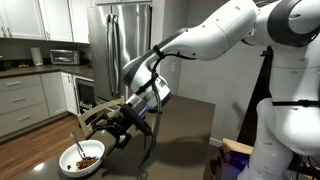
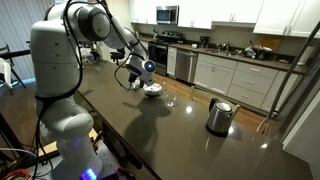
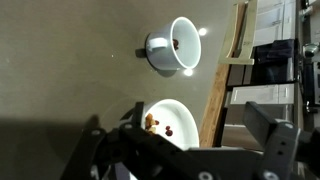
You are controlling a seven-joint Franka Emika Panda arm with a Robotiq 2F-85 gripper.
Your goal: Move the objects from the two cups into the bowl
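The wide white bowl [image 1: 80,157] sits near the table's edge with a thin metal utensil [image 1: 75,141] sticking out and brown-orange bits [image 1: 85,159] inside. The wrist view shows the bowl [image 3: 172,112] with several bits [image 3: 152,122]. Beyond it is the whitish cup [image 3: 170,47] with a reddish bit [image 3: 176,44] inside. My gripper [image 3: 195,108] hangs open and empty just over the bowl [image 2: 152,89]. It also shows in both exterior views [image 1: 115,124] [image 2: 137,78]. The cup stands beside the bowl.
A steel kettle [image 2: 219,116] with a black handle stands farther along the dark tabletop [image 2: 150,130]. The table's edge [image 3: 225,80] runs close beside the bowl and cup. Kitchen cabinets [image 2: 230,75] and a fridge [image 1: 125,40] are behind.
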